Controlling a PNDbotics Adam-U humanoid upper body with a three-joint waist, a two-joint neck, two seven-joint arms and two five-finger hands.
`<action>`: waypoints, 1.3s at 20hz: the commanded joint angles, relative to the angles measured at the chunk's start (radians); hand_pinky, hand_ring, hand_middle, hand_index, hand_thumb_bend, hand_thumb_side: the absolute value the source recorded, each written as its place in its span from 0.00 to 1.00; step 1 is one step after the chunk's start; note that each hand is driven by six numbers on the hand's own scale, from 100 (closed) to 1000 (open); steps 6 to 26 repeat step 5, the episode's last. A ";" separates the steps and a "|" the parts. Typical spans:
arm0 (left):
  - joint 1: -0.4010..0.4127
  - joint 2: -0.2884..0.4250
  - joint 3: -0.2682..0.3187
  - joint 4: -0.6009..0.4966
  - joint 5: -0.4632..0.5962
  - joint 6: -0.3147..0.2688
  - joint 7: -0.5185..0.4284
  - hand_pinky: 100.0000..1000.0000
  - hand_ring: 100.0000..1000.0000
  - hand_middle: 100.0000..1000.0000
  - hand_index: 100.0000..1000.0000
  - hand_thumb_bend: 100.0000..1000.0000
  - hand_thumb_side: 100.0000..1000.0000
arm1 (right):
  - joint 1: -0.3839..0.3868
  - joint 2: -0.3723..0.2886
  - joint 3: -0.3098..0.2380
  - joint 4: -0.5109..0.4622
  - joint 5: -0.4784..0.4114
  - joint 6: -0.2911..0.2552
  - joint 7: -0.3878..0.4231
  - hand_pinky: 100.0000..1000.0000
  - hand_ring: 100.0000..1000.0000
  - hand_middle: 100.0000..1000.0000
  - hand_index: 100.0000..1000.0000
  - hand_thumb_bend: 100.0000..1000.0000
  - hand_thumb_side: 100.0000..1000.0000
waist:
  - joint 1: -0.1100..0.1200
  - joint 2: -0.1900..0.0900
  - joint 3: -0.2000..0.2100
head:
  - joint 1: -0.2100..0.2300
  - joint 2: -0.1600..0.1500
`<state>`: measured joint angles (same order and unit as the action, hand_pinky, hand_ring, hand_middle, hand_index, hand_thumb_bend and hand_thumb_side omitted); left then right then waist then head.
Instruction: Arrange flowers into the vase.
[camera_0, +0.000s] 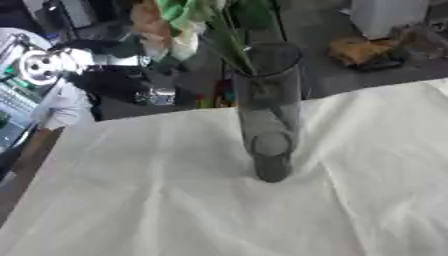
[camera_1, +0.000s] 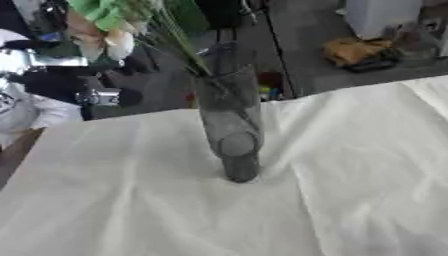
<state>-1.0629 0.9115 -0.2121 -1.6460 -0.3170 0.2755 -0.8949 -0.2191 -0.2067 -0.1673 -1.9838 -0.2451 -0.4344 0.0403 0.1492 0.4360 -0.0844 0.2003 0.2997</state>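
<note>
**Vase upright on worktop, flowers in it; left robot hand visible**

Obs. 1 — Vase (camera_0: 269, 120): tall, narrow, clear grey glass cylinder. It stands upright near the middle of the worktop (camera_0: 175, 200), a little toward the far edge, with its base resting on the cloth. A paler round patch shows low on the glass, just above the darker base.

Obs. 2 — Flowers (camera_1: 105, 30): green stems (camera_0: 232, 47) enter the vase mouth and run down inside the glass. Above the rim they lean toward the far left. The heads are pale peach and cream with bright green leaves around them, and they are partly cut off by the upper edge of both views. Number of stems cannot be told.

Obs. 3 — Worktop is covered by a cream-white cloth (camera_1: 350, 175) with soft creases running out from the base of the vase. A strip of brown worktop edge shows at the lower left, outside the cloth.

Obs. 4 — Only the left robot hand shows, at the upper left of both eye views, so whether the right hand's fingers are spread, pressed together or pinching anything cannot be told.

Obs. 5 — Beyond the far edge: dark floor, a yellow-orange object (camera_0: 363, 50) at upper right, a white box (camera_0: 385, 15) behind it.
</note>
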 joint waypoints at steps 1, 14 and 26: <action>0.007 0.063 0.015 -0.045 0.026 0.014 -0.012 0.83 1.00 1.00 1.00 0.40 0.88 | -0.002 -0.011 -0.008 -0.016 -0.008 -0.003 -0.004 0.85 0.86 0.48 0.93 0.00 0.83 | -0.009 -0.031 0.006 | 0.000 0.003; 0.080 0.119 0.056 -0.181 0.094 0.012 0.000 0.81 1.00 0.99 1.00 0.39 0.93 | -0.001 -0.012 -0.012 -0.016 -0.010 -0.009 -0.009 0.85 0.86 0.48 0.93 0.00 0.83 | -0.016 -0.034 0.017 | -0.004 0.007; 0.080 0.119 0.056 -0.181 0.094 0.012 0.000 0.81 1.00 0.99 1.00 0.39 0.93 | -0.001 -0.012 -0.012 -0.016 -0.010 -0.009 -0.009 0.85 0.86 0.48 0.93 0.00 0.83 | -0.016 -0.034 0.017 | -0.004 0.007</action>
